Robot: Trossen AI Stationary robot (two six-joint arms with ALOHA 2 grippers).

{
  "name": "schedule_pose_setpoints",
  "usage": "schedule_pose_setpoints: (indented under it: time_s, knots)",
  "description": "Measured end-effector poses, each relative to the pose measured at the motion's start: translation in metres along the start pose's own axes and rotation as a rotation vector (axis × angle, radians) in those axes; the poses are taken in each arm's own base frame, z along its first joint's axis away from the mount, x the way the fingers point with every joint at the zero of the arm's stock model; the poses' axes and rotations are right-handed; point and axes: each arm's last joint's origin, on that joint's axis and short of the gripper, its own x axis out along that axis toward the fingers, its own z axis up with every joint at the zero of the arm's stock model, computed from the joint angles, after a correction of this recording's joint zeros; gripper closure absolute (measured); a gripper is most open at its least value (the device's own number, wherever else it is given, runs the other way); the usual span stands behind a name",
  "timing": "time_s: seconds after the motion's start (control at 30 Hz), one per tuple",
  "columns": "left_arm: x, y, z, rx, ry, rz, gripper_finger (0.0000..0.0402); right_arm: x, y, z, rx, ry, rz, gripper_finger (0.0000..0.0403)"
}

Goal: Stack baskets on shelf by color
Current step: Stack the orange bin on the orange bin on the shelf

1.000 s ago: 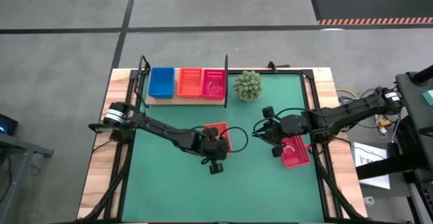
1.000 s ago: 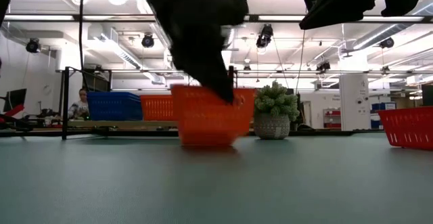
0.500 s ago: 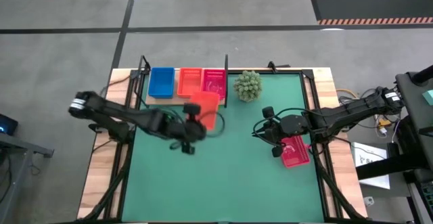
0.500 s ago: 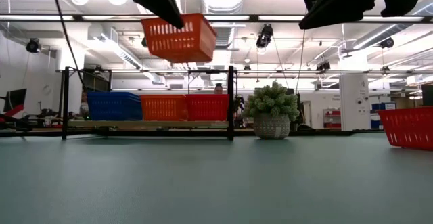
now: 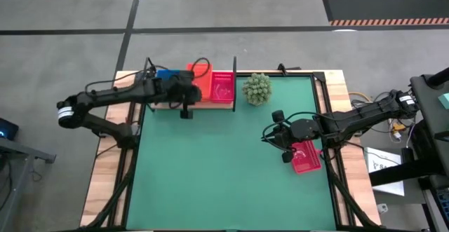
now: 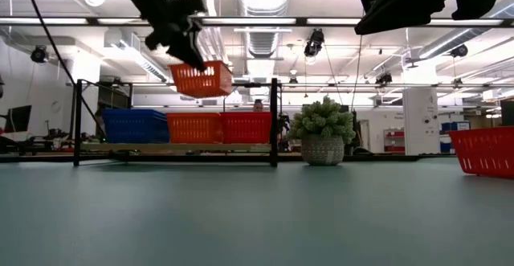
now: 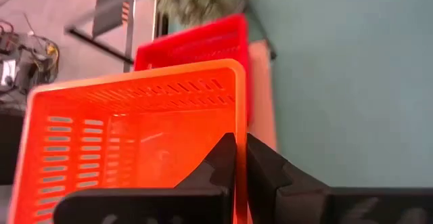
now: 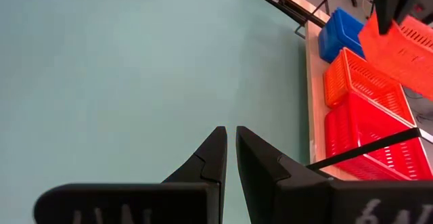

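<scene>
My left gripper (image 5: 186, 97) is shut on an orange basket (image 6: 202, 79) and holds it in the air over the shelf (image 5: 189, 104). On that wooden board a blue basket (image 6: 135, 125), an orange basket (image 6: 194, 127) and a red-pink basket (image 6: 246, 127) stand side by side on their bottoms. The left arm hides part of the blue one in the high view. My right gripper (image 5: 269, 132) is shut and hovers over the mat's right part, next to another red-pink basket (image 5: 306, 156) standing on the mat. My left gripper pinches the orange basket's side wall at its rim (image 7: 237, 126), one finger (image 7: 218, 162) inside the basket and one outside. The basket is lifted clear above the shelf's baskets and hangs slightly tilted from the fingers (image 6: 189, 55).
A spiky green ball plant (image 5: 257, 88) in a pot stands on the mat just right of the shelf's black end post (image 6: 274, 121). The green mat (image 5: 224, 176) between the arms is bare. Wooden strips run along the table's sides.
My left gripper has lifted the orange basket off the middle of the mat, swung it up and toward the table's far left, and now holds it over the shelf, lower than half a second ago. My right arm has kept still.
</scene>
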Motion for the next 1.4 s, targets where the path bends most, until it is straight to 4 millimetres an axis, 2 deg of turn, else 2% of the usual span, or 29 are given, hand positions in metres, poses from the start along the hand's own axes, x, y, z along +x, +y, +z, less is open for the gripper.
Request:
schedule_pose_setpoints:
  time_s: [0.17,0.4,0.87,1.4]
  knots:
    - [0.007,0.013,-0.013,-0.027,-0.013,-0.017,0.0401,0.0,0.0,0.0,-0.005,0.0,0.0,0.0376]
    - [0.013,0.013,-0.021,-0.023,0.011,-0.032,0.0401,0.0,0.0,0.0,-0.005,0.0,0.0,0.0376]
    - [0.039,0.009,-0.023,-0.003,0.063,-0.072,0.0401,0.001,0.001,-0.001,0.049,0.003,0.003,0.0376]
    - [0.041,0.009,-0.024,-0.002,0.079,-0.072,0.04,0.001,0.001,-0.003,0.064,0.007,0.007,0.0376]
